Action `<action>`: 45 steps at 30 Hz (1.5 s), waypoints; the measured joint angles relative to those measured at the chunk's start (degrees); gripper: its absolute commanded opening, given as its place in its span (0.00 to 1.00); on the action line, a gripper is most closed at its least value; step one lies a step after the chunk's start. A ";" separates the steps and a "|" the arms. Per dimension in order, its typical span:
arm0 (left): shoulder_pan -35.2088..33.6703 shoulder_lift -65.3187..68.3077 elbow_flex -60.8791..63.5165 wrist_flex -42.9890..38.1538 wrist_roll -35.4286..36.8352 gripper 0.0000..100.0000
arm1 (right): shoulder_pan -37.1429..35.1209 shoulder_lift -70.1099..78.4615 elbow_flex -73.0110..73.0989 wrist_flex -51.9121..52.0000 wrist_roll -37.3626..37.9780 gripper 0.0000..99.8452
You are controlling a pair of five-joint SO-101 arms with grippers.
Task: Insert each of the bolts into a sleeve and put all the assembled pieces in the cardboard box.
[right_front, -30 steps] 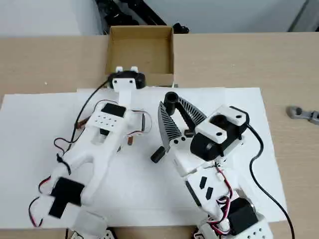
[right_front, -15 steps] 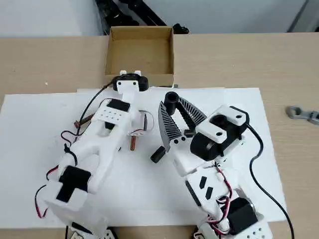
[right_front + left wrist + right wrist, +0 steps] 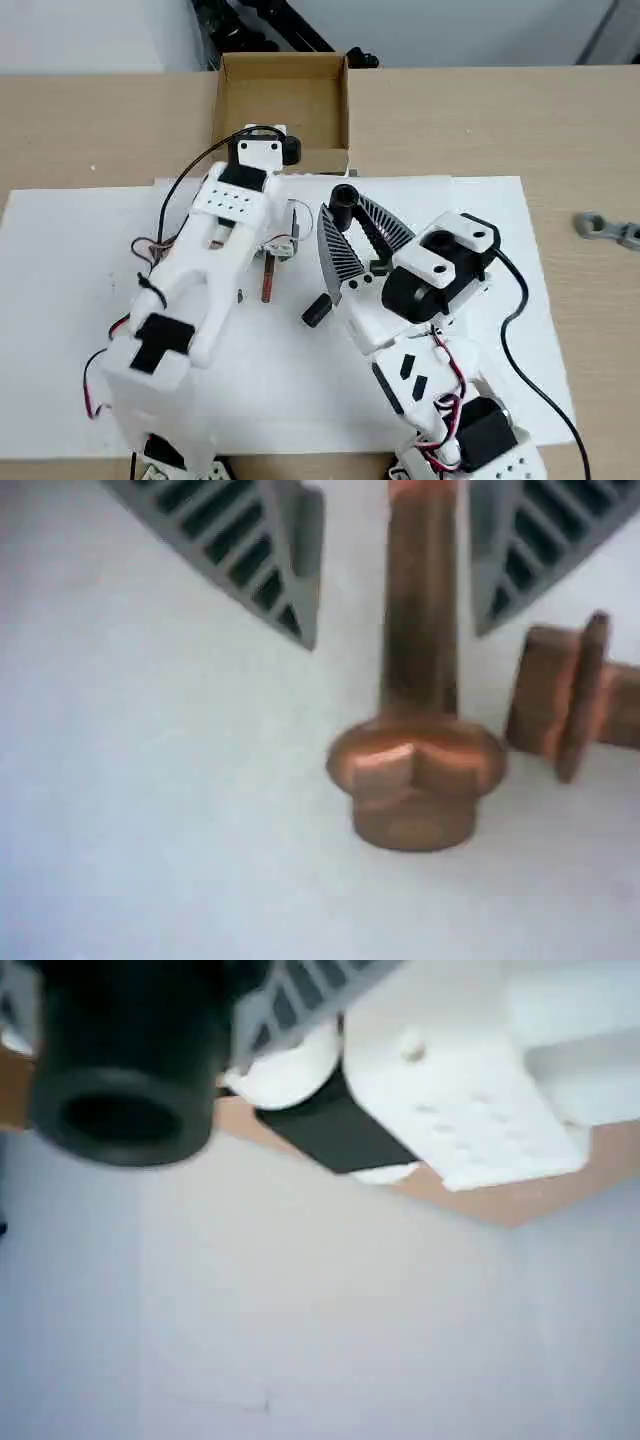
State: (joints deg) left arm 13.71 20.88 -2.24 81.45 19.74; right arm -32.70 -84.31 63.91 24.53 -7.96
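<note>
The left gripper (image 3: 392,625) is open astride a bolt (image 3: 415,770), probably to grasp it; the right gripper (image 3: 345,208) grips a sleeve (image 3: 345,194), I judge to receive it.

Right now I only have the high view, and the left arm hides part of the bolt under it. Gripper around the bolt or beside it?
Observer: Around it. In the left wrist view the left gripper is open, one finger on each side of the bolt shank, with gaps on both sides.
Operator: Any other bolt close by?
Observer: Yes, a second bolt lies close beside the first one's head, outside the fingers.
Operator: Sleeve on the other arm, empty?
Observer: The right wrist view looks into the sleeve open end; the bore looks dark and empty.
</note>
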 measured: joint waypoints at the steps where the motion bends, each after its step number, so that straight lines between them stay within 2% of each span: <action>1: 0.00 1.67 -1.58 1.14 0.00 0.10 | 0.00 0.00 0.00 0.00 0.00 0.01; 6: 0.09 7.30 -5.89 2.90 -0.18 0.08 | 0.00 0.00 0.00 0.00 0.00 0.01; 17: 0.44 10.11 -6.95 1.49 -0.09 0.00 | 0.00 0.00 0.00 0.00 0.00 0.01; 27: 0.09 7.82 -7.47 1.49 0.00 0.01 | 0.00 0.00 0.00 0.00 0.00 0.01; 40: -1.58 -24.70 -7.56 -0.35 0.09 0.00 | 0.00 0.00 0.00 0.00 0.00 0.01; 45: -0.18 -38.77 -7.56 -5.27 0.09 0.00 | 0.00 0.00 0.00 0.00 0.00 0.01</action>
State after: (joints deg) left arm 13.54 -17.89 -9.80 76.18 19.82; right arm -32.70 -84.31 63.91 24.53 -7.96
